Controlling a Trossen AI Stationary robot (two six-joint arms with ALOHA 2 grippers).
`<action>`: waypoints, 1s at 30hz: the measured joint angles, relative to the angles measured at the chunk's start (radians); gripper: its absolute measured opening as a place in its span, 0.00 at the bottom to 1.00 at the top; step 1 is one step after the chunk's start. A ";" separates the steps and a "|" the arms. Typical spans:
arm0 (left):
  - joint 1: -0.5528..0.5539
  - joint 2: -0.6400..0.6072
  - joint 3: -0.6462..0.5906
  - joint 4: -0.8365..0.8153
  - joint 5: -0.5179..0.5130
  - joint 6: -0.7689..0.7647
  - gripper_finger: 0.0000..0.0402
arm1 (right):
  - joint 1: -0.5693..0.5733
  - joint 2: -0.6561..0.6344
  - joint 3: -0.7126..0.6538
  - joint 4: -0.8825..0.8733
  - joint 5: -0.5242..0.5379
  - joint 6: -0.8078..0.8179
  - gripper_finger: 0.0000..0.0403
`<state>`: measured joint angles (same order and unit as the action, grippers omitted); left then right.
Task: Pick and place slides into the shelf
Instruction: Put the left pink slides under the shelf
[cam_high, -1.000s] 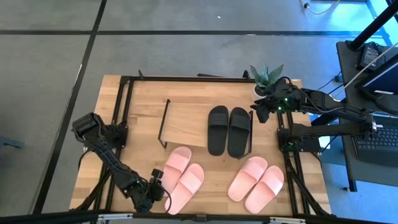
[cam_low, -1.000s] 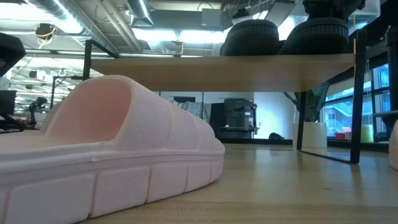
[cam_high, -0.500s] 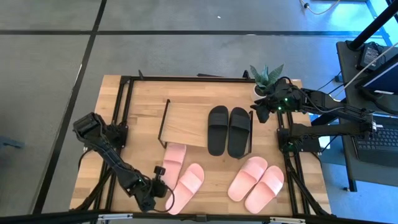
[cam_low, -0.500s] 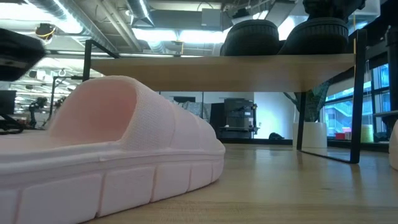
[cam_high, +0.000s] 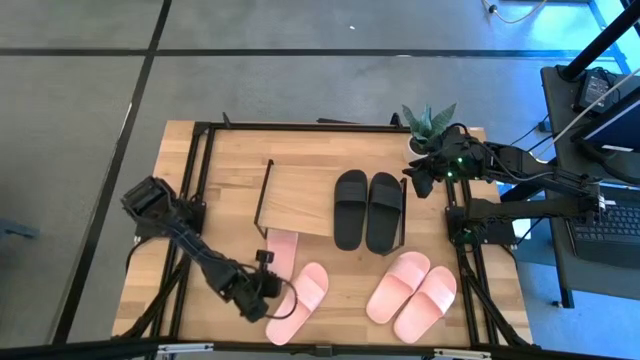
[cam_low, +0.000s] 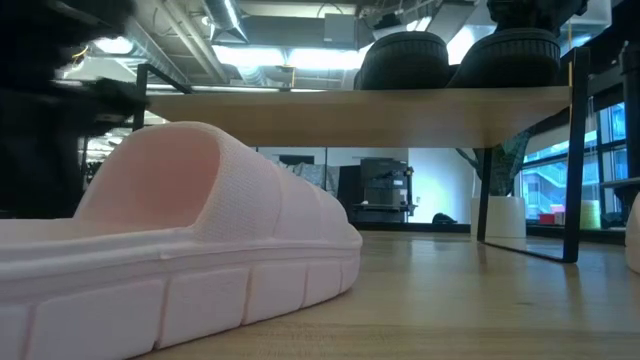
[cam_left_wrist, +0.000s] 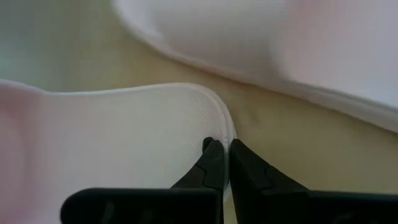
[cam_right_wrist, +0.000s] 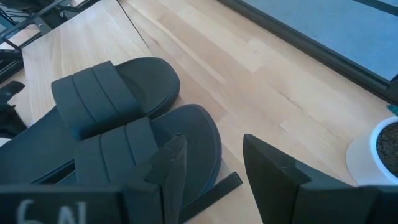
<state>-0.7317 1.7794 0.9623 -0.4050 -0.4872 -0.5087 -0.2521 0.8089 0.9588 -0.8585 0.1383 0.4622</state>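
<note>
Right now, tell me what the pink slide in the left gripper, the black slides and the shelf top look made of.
Pink slide: probably soft moulded foam, matte, with a fine pebbled strap and ribbed sole edge.
Black slides: similar matte foam or rubber, straps ridged; which one is unclear.
Shelf top: light wood, visible grain, smooth finish.
Left gripper: shut on the pink slide's edge.

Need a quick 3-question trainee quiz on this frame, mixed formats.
1. True or false: the black slides sit on the shelf.
2. Multiple choice: the left hand is A) open above the table, B) shut on the edge of a pink slide, C) holding the plant.
3. Fill in: the right hand waits open beside the potted ____.

Key: 1 true. 2 B. 3 plant.
</note>
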 joint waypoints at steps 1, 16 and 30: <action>0.014 0.000 0.000 -0.006 0.000 0.009 0.00 | 0.000 0.000 0.000 0.000 0.000 0.000 0.40; 0.181 -0.002 0.002 -0.080 -0.002 0.074 0.00 | 0.000 0.000 0.000 0.000 -0.008 -0.052 0.40; 0.212 -0.030 0.000 -0.244 -0.003 0.077 0.03 | 0.000 0.000 0.000 0.001 -0.009 -0.078 0.40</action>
<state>-0.5198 1.7497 0.9622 -0.6487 -0.4897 -0.4321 -0.2521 0.8089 0.9588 -0.8574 0.1297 0.3843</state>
